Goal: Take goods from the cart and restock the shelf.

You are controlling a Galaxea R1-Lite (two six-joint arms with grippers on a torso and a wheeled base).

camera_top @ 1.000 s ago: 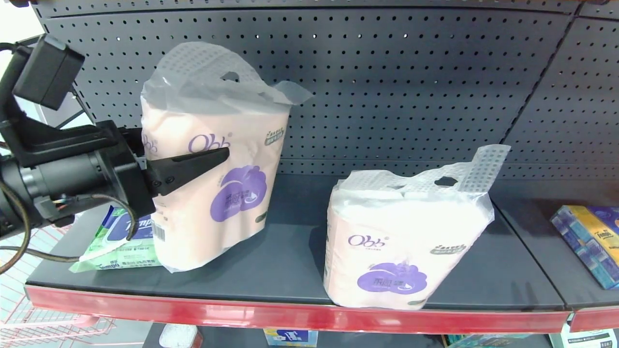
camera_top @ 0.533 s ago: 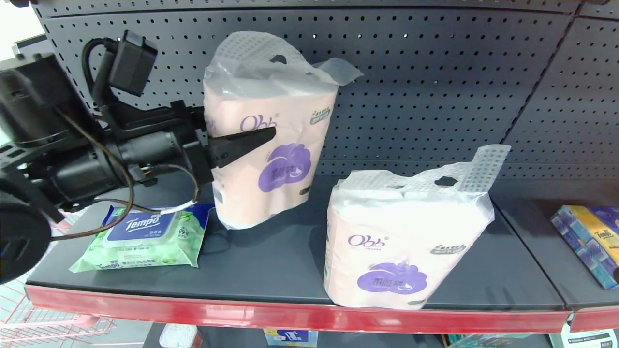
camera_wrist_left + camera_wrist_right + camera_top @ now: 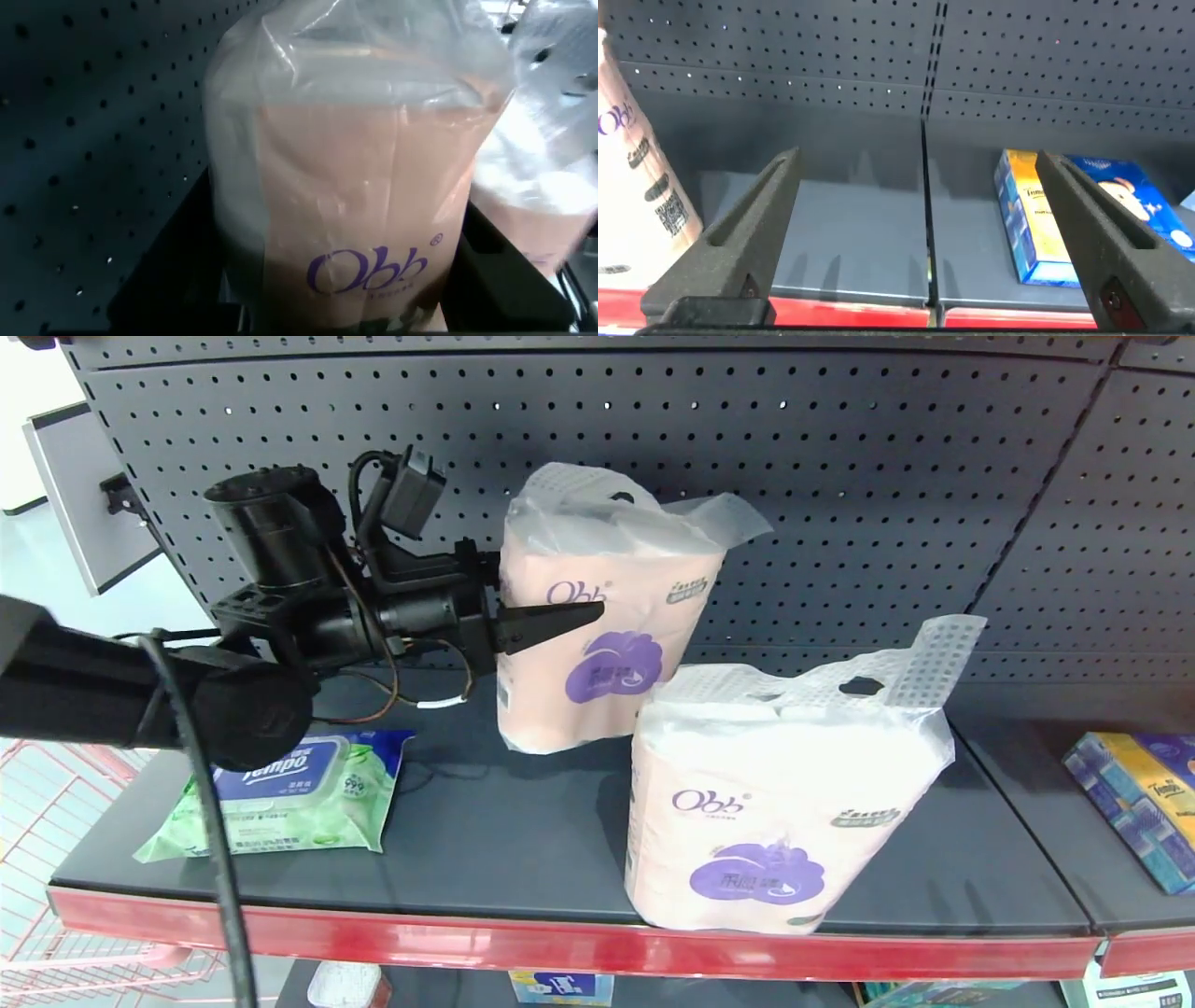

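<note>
While our left gripper (image 3: 590, 609) clamps the tissue pack (image 3: 607, 658) just behind the standing pack (image 3: 775, 821), we should seat it flat on the shelf (image 3: 495, 831) before releasing.

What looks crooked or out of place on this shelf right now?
Only the rear toilet paper pack: it tilts, clamped in the left gripper, behind the upright front pack; whether it rests on the shelf is unclear. The wipes pack lies flat, slightly askew. Nothing looks spilled or torn.
</note>
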